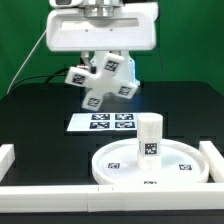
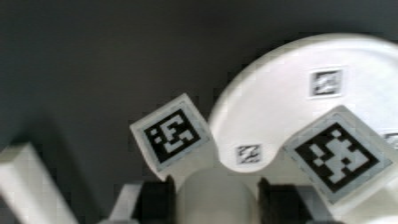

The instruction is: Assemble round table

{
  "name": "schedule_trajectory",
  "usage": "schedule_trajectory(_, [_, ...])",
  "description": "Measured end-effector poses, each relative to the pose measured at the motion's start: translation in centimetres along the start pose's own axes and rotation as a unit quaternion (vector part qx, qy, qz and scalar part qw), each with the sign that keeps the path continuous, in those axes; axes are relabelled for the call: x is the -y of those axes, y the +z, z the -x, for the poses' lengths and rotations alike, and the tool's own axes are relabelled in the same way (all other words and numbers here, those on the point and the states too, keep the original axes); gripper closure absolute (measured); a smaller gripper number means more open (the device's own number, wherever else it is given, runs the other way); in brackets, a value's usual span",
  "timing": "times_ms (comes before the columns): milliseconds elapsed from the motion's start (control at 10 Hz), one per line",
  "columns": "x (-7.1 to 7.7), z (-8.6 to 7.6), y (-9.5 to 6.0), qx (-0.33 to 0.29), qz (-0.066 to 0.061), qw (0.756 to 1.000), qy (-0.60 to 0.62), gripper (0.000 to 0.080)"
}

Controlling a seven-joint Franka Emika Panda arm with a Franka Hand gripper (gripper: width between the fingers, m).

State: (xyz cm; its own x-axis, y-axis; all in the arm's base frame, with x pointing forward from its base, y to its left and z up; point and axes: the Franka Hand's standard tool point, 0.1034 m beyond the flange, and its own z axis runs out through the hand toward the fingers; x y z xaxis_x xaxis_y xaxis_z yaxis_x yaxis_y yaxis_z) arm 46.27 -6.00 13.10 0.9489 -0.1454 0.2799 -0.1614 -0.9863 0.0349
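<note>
My gripper [image 1: 98, 68] is shut on the white cross-shaped foot piece [image 1: 101, 88] and holds it tilted in the air above the marker board. The large round disc [image 1: 118, 168] lies flat at the front, to the exterior view's right. The short cylinder leg [image 1: 150, 138] stands upright at the disc's centre. In the wrist view the foot piece [image 2: 231, 175] fills the space between my dark fingers [image 2: 171, 198], with two of its tags facing the camera. The disc [image 2: 294, 100] lies below it. The leg does not show there.
The marker board [image 1: 112, 122] lies on the black table behind the disc. Long white border walls run along the exterior view's left [image 1: 6, 158], right [image 1: 212, 158] and front [image 1: 110, 203]. The disc rests in the corner close to the right and front walls.
</note>
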Motion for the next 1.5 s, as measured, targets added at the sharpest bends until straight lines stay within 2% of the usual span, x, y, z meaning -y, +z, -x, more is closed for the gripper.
schedule_trajectory(100, [-0.5, -0.1, 1.6, -0.042, 0.008, 0.999, 0.000, 0.0584])
schedule_trajectory(300, [-0.5, -0.2, 1.6, -0.107, 0.009, 0.994, -0.003, 0.0584])
schedule_trajectory(500, [-0.9, 0.9, 2.5, -0.085, 0.017, 0.996, 0.000, 0.0584])
schedule_trajectory(600, [-1.2, 0.7, 2.4, -0.090, 0.020, 0.996, 0.000, 0.0584])
schedule_trajectory(800, [-3.5, 1.1, 3.9, -0.081, 0.040, 0.996, -0.004, 0.0584])
schedule_trajectory(1100, [-3.9, 1.8, 6.0, -0.060, 0.051, 0.997, -0.014, 0.0584])
schedule_trajectory(1200, [-3.7, 0.7, 5.7, -0.051, 0.048, 0.997, -0.030, 0.0584])
schedule_trajectory(1400, [-4.1, 0.7, 5.5, -0.057, 0.051, 0.997, -0.030, 0.0584])
schedule_trajectory(1500, [-5.0, -0.5, 4.3, -0.076, 0.052, 0.995, -0.036, 0.0584])
